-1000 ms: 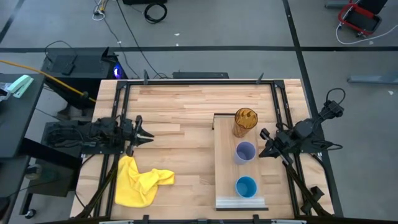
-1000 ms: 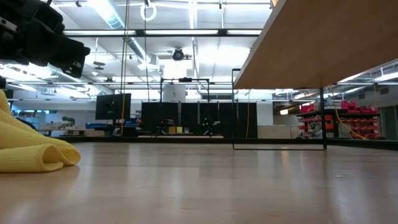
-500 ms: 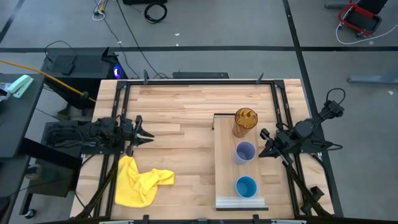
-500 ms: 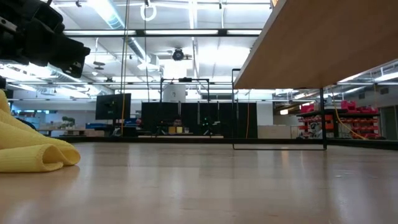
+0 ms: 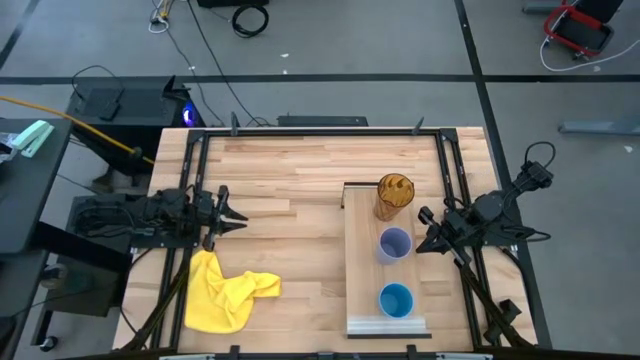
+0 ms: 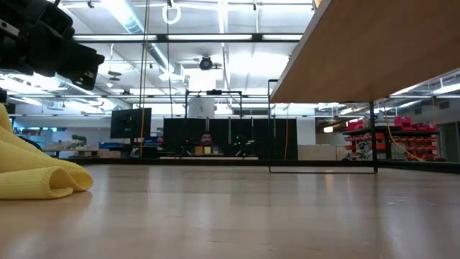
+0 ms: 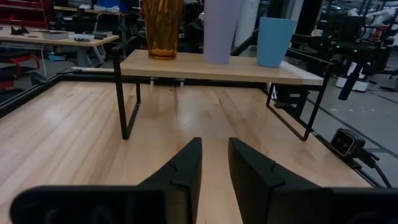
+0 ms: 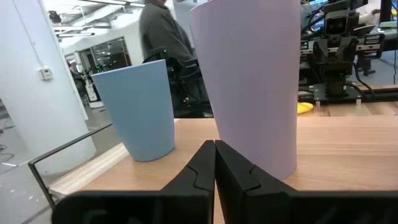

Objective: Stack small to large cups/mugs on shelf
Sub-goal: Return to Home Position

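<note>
A: What is seen of the surface and the room?

B: A butcher-block bench framed by black rails is shown, set on a grey floor crossed by cables. A brightly lit hall is seen beyond it, and a person is glimpsed behind the cups.

A: What is changed from a second ago?

B: Nothing is seen to have moved. Cups, cloth and both arms are placed as before.

A: What is counted?

B: Three cups are lined along one long pale wooden shelf raised on black legs. The short bright blue plastic cup is set nearest the whitish end, the lavender plastic cup in the middle, and the tall amber translucent tumbler at the far end. One crumpled yellow cloth is laid at the bench's left. Two arms are counted. The left end effector is held slightly parted and empty, well apart from the shelf. The right end effector is clenched on nothing, just beside the shelf, level with the lavender cup.
</note>
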